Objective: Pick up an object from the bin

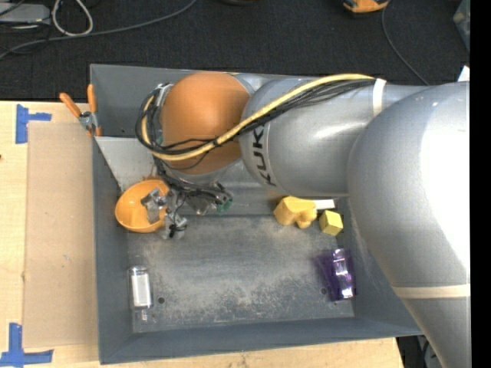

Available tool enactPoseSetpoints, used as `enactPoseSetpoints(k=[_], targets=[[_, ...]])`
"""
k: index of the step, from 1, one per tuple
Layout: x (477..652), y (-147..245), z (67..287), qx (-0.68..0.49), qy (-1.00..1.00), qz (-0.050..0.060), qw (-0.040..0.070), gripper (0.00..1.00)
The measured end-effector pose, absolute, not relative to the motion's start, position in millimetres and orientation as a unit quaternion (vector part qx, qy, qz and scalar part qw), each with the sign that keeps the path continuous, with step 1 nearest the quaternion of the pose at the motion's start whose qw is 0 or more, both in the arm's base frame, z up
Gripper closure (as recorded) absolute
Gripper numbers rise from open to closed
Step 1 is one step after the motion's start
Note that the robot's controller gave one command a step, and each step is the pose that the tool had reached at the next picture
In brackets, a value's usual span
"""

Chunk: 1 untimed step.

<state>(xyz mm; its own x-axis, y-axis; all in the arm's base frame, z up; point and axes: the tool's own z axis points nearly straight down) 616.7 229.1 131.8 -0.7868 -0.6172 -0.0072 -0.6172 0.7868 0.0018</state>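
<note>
1. Camera view, looking down: the two-finger gripper [173, 215] sits low in the grey metal bin [230, 297], toward its far-left corner, hanging under the arm's orange wrist cover.
2. The closest thing to it is a rounded orange plastic bowl [134, 209], right up against the gripper on the view's left side. The bowl's near rim disappears behind the gripper hardware, so we can't say whether the gripper is around that rim or just beside it.
3. Open or clamped? Honestly, we can't tell. That spot is a tangle of dark metal bits and wires.
4. The rest lies apart from the gripper:
   - A lumpy yellow block [294, 209] and a small yellow cube [331, 221] sit near each other, well off to its right in the view.
   - A purple translucent toy-like piece [336, 273] is further still, by the near-right corner.
   - A small clear cylinder with a silvery middle [140, 286] lies toward the near edge, below the gripper and well apart.
5. Progress, as we read it: the reach down into the bin looks done, with the bowl as the likely target. Nothing is off the floor yet though, so a confirmed grasp and the lift are both left to do.
</note>
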Motion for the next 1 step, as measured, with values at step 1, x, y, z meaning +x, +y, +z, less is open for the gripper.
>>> enactPoseSetpoints(k=[1], targets=[[614.8,229.2,151.2,-0.326,0.945,0.002,0.0,1.0]])
